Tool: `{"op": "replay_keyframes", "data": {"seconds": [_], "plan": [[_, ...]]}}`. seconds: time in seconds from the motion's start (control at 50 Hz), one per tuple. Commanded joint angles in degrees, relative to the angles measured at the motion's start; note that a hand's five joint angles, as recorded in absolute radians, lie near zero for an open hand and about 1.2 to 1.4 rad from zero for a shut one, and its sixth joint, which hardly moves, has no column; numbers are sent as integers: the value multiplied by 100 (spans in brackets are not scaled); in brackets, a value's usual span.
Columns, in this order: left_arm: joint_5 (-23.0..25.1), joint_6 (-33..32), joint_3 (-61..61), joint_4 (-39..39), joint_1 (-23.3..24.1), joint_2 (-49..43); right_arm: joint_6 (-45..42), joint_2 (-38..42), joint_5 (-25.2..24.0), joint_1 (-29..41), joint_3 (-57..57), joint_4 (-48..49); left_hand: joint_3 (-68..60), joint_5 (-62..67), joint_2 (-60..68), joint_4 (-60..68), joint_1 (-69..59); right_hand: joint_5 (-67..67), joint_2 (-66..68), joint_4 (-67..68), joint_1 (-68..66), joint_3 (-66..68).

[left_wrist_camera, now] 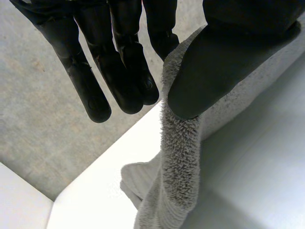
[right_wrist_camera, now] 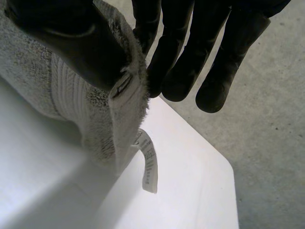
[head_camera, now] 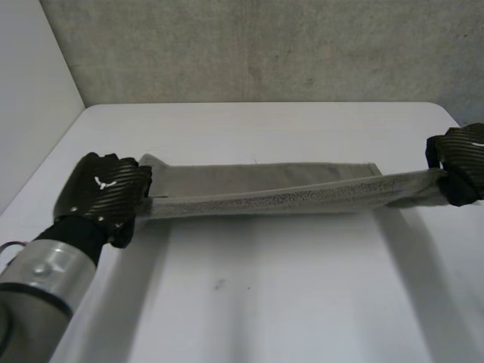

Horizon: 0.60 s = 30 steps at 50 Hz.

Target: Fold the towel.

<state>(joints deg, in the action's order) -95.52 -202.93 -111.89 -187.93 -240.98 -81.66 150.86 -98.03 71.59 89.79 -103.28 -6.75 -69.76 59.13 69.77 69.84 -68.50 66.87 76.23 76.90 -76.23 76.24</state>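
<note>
Now towel stretched over table, long axis 9-to-3 o'clock. Left hand pinches 9 o'clock end, thumb against fingers. Right hand pinches 3 o'clock end likewise. Held edge raised; rest lies toward 12, probable fold direction.

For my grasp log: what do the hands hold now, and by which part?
The towel: the left hand pinches one end of its raised edge, the right hand the other end.
</note>
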Motion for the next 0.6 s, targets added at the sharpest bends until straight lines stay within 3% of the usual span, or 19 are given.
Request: {"op": "replay_keyframes", "data": {"seconds": [0.02, 0.18, 0.26, 0.48, 0.6], "plan": [[15, -18, 18, 635, 7, 458, -540, -278, -277, -164, 97, -661, -1024, 1087, 1023, 1016, -1150, 313, 377, 310, -377, 376], [42, -18, 168, 406, -90, 10, -628, 188, -286, -146, 106, -556, -1024, 1087, 1023, 1016, -1150, 313, 377, 310, -377, 376], [59, -18, 361, 47, -125, -761, -611, 1020, -207, -76, 290, -118, -1024, 1087, 1023, 1016, -1150, 313, 377, 310, -377, 376], [217, -18, 1221, -271, -353, -2440, -514, 2296, 126, 231, 932, 323, -1024, 1087, 1023, 1016, -1150, 313, 377, 310, -377, 376], [218, -10, 1503, -358, -353, -2741, -505, 2385, 259, 319, 985, 656, -1024, 1087, 1023, 1016, -1150, 313, 377, 310, -377, 376]]}}
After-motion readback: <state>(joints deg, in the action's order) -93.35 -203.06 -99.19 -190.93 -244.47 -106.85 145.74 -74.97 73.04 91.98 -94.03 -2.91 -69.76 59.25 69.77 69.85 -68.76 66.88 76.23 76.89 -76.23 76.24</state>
